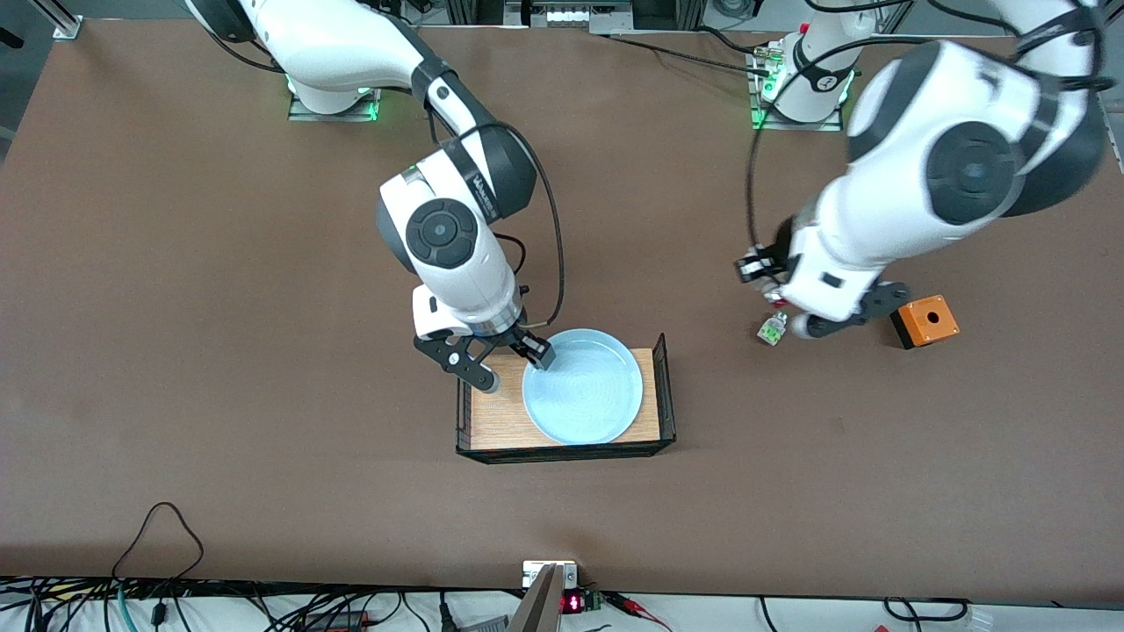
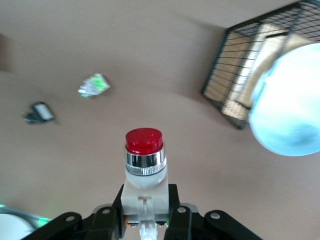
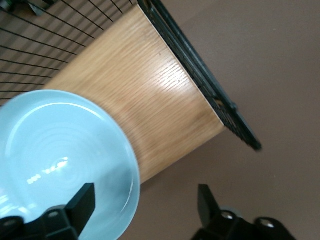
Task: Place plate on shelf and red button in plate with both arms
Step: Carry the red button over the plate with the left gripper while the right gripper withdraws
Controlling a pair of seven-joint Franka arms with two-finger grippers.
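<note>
The pale blue plate (image 1: 584, 391) lies in the wooden-floored tray (image 1: 496, 417), and its rim sticks out past the tray's edge farthest from the front camera. My right gripper (image 1: 516, 358) is open and straddles the plate's rim at the right arm's end. In the right wrist view, one finger is over the plate (image 3: 55, 145) and the other is outside it. My left gripper (image 2: 145, 212) is shut on the whitish body of the red button (image 2: 144, 150), with the red cap pointing away. In the front view, the left gripper (image 1: 784, 309) is over the table, and the hand hides the button.
A small clear piece with green inside (image 1: 773, 331) lies on the table just below the left hand and also shows in the left wrist view (image 2: 94, 85). An orange box with a hole (image 1: 925, 320) sits beside it toward the left arm's end. The tray has black mesh walls (image 1: 665, 386).
</note>
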